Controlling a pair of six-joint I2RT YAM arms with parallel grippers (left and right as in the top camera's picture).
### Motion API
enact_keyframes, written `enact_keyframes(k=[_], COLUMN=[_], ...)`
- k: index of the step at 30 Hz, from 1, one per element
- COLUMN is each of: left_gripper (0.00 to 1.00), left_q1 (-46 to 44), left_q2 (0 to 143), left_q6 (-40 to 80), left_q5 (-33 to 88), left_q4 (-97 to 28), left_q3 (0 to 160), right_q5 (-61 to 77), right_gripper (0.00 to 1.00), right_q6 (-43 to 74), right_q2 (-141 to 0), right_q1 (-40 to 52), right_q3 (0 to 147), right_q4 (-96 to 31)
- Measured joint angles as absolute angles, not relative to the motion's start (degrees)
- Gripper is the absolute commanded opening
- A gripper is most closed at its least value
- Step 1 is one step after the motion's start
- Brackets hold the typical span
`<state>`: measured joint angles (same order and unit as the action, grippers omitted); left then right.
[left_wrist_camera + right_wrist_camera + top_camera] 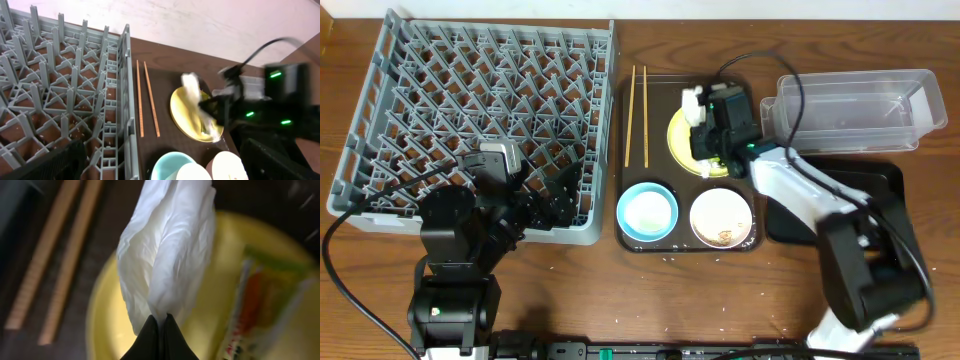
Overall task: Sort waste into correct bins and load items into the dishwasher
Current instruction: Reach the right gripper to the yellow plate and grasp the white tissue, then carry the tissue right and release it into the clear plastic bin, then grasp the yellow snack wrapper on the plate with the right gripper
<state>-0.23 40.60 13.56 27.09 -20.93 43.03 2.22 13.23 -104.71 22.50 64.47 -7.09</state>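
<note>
One piece of waste is in hand: your right claw (160, 325) is clamped together on a thin fold of the white crumpled wrapper (167, 255), held just over the yellow plate (105, 325). Judge it nearly weightless, soft and floppy. It should sway as you carry it, and so small a pinch may slip, so move smoothly toward the clear tub (860, 105) or the black tray (880, 180) on the counter beyond.

The orange-and-green sachet (260, 300) lies flat on the plate. It looks thin and slick, so take it by an edge or corner rather than pressing down on its face.

Your left claw (555, 195) hangs over the near corner of the dish rack (470, 90), and it is wide apart.
</note>
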Motion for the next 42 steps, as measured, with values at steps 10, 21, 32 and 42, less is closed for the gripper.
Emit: enact_keyframes(k=[10, 21, 32, 42], left_gripper=[0.99, 0.99, 0.99, 0.99], left_q1=[-0.3, -0.3, -0.2, -0.3], left_q2=[40.6, 40.6, 40.6, 40.6], left_q6=[13.5, 13.6, 13.6, 13.6], left_q5=[27.1, 27.1, 27.1, 27.1], left_q4=[-21.0, -21.0, -21.0, -21.0], left_q3=[43.0, 43.0, 43.0, 43.0], right_q5=[-3.7, -9.4, -5.9, 7.8], right_gripper=[0.01, 0.15, 0.61, 0.54], right_q6=[29.4, 48.4, 48.6, 27.2], right_q2=[-89.4, -92.7, -96.5, -89.3], right_q1=[12.5, -3.1, -4.0, 10.0], right_q3=[65.0, 65.0, 65.0, 65.2], right_q4=[-16.8, -13.6, -13.3, -15.9])
